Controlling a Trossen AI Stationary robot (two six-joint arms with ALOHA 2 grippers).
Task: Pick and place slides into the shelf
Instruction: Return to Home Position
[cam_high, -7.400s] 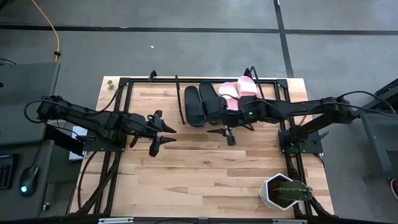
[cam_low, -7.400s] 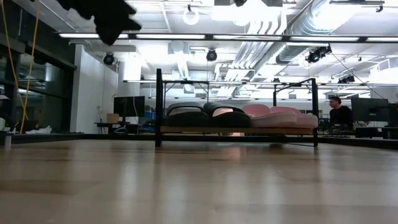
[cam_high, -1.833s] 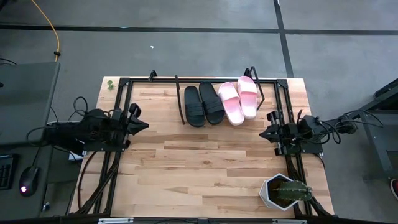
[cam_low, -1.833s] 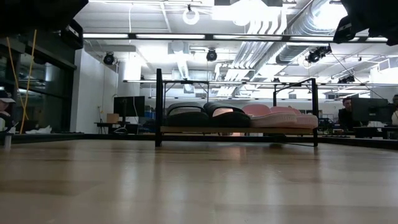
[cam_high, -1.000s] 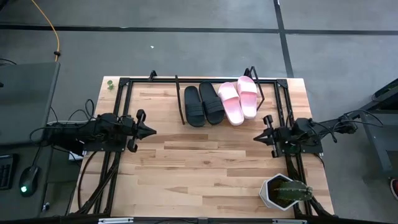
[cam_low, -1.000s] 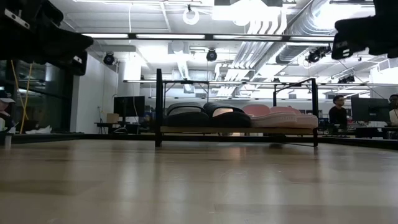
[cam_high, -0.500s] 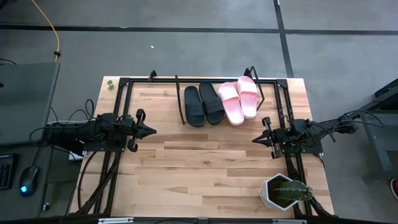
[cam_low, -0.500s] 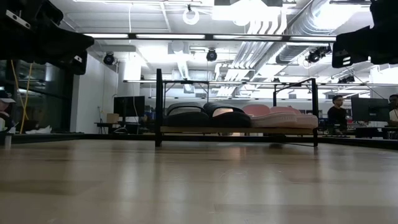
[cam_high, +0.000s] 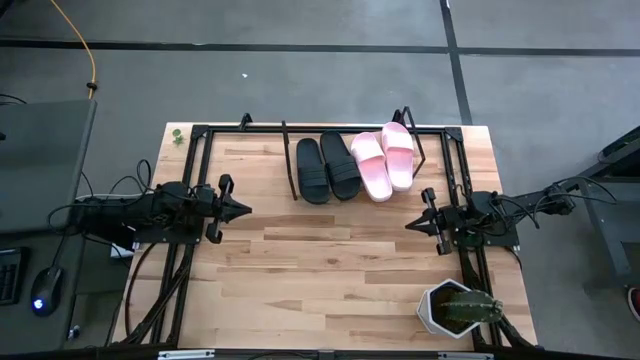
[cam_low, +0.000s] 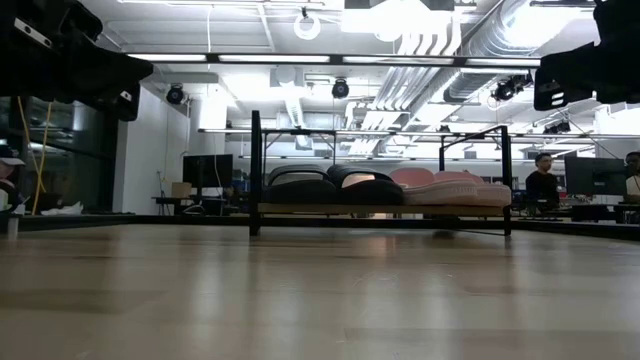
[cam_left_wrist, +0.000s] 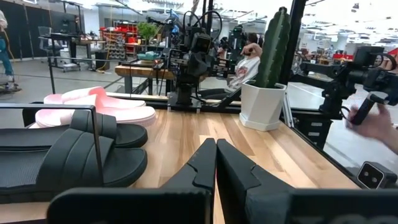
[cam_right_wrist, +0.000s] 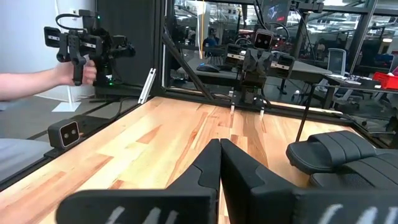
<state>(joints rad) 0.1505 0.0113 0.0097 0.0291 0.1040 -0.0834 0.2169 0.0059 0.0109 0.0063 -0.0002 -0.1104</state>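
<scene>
4 slides (cam_high: 343, 166) on shelf (cam_low: 300, 208); left hand (cam_high: 243, 210), right hand (cam_high: 410, 224) both closed, empty.

two matte black slides (cam_high: 327, 167) and two light pink slides (cam_high: 383, 160) sit side by side on the low wire-framed wooden shelf (cam_high: 290, 170).

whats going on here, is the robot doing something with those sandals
All four sandals are already on the shelf at the far edge of the table. In the high view the two black slides lie to the left of the two pink slides. Neither arm holds anything. The left gripper sits at the table's left side and the right gripper at its right side. Both are shut and point toward the middle. A potted cactus stands at the near right corner.
</scene>
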